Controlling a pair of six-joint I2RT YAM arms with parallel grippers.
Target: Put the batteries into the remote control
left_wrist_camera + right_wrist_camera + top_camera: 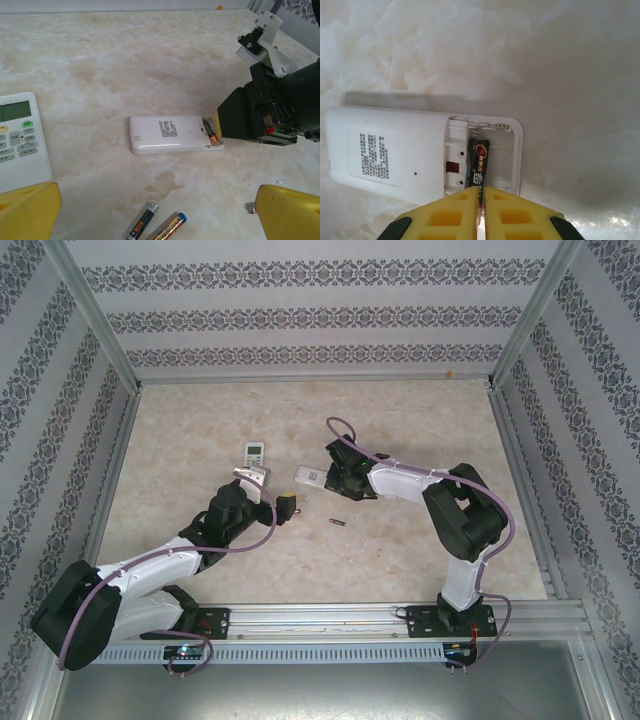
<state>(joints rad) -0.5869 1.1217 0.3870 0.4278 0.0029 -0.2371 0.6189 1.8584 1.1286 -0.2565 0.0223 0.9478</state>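
Observation:
A white remote control (395, 152) lies face down with its battery bay open; it is also visible in the top view (310, 476) and the left wrist view (167, 134). One dark battery (478, 161) lies in the bay's left slot, against the spring. My right gripper (481, 200) is shut, its yellow fingertips (452, 210) pressed together over that battery's near end. Two loose batteries (143, 221) (170, 228) lie on the table between the wide-open fingers of my left gripper (157, 207), which hovers just short of the remote. Another battery (335, 522) lies apart.
A second remote (20, 135), face up with display and buttons, lies to the left (255, 452). The right gripper's black body (270, 110) stands at the open remote's right end. Patterned walls and metal rails (330, 615) enclose the marble tabletop.

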